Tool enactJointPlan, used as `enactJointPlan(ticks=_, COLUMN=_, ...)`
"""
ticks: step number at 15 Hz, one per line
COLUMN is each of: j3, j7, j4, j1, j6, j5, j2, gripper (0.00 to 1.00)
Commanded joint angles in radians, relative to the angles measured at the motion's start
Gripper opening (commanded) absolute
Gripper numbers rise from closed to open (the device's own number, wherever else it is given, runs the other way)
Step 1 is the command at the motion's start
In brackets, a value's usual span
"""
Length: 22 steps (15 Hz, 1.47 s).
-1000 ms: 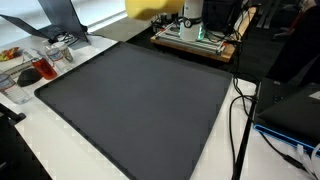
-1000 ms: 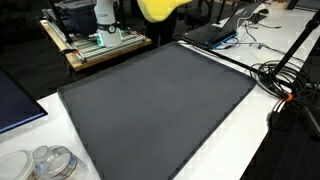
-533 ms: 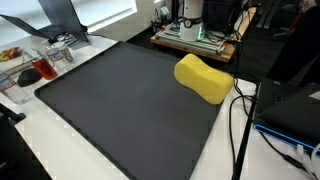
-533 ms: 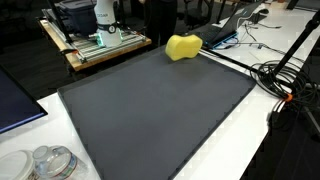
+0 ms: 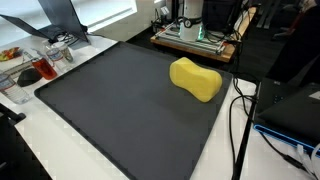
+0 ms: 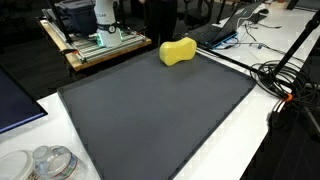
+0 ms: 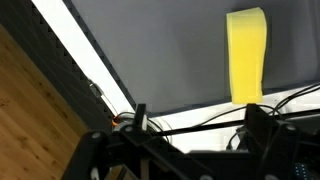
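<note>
Broadly, a white tabletop [image 5: 215, 152] [image 6: 252, 128] carries a large dark grey rectangular mat [image 5: 125, 100] [image 6: 150, 110] [image 7: 165, 50] that covers most of it in both exterior views. Beyond the mat's far edge stands a low wooden platform [image 5: 193, 45] [image 6: 85, 57], with the white foot of the robot on top of it. An open black laptop [image 6: 215, 34] sits just past the mat's far corner in an exterior view. Next in size is the yellow peanut-shaped foam sponge [image 5: 195, 79] [image 6: 178, 51] [image 7: 246, 55], which stands on its long narrow side on the mat near its far edge, on the side towards the laptop, with nothing touching it. In the wrist view the sponge shows as a long yellow block standing on the grey surface, one end close to the mat's border. The black Robotiq gripper [image 7: 197, 122] appears only in the wrist view, along the bottom of the picture; its two dark fingers [image 7: 140, 113] stand wide apart with nothing between them, so it is open and holds nothing, well apart from the sponge. Black cables [image 5: 240, 110] [image 6: 282, 76] trail over the white tabletop beside the mat's edge, and more run across the wrist view just past the mat's border. A pair of clear glass jars [image 6: 50, 162] stands on the tabletop at the mat's near corner in an exterior view.
</note>
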Motion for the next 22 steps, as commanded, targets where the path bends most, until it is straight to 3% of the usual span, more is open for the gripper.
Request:
enactJointPlan(ticks=1, j3=0.182, j7=0.175, j4=0.025, j1=-0.153, j6=0.022, j5=-0.013, j2=-0.055, gripper=1.00)
enactJointPlan(ticks=4, j3=0.350, j7=0.330, j4=0.037, j1=-0.280, j6=0.023, j5=-0.015, j2=-0.078, gripper=1.00)
enactJointPlan(ticks=7, j3=0.480, j7=0.412, j4=0.059, j1=-0.405, j6=0.023, j5=0.071, j2=-0.084, gripper=1.00)
enactJointPlan(ticks=8, j3=0.422, j7=0.374, j4=0.028, j1=-0.339, j6=-0.007, j5=0.019, j2=-0.056, gripper=1.00)
enactJointPlan(ticks=10, j3=0.487, j7=0.407, j4=0.045, j1=-0.395, j6=-0.013, j5=0.034, j2=-0.067, gripper=1.00)
enactJointPlan(ticks=14, j3=0.503, j7=0.409, j4=0.035, j1=-0.422, j6=-0.027, j5=0.045, j2=-0.085, gripper=1.00)
enactJointPlan(ticks=16, j3=0.562, j7=0.393, j4=0.036, j1=-0.461, j6=-0.051, j5=0.085, j2=-0.095, gripper=1.00)
enactJointPlan(ticks=19, j3=0.726, j7=0.370, j4=0.063, j1=-0.590, j6=-0.030, j5=0.115, j2=-0.072, gripper=1.00)
enactJointPlan(ticks=22, j3=0.938, j7=0.351, j4=0.107, j1=-0.776, j6=-0.011, j5=0.152, j2=-0.031, gripper=1.00)
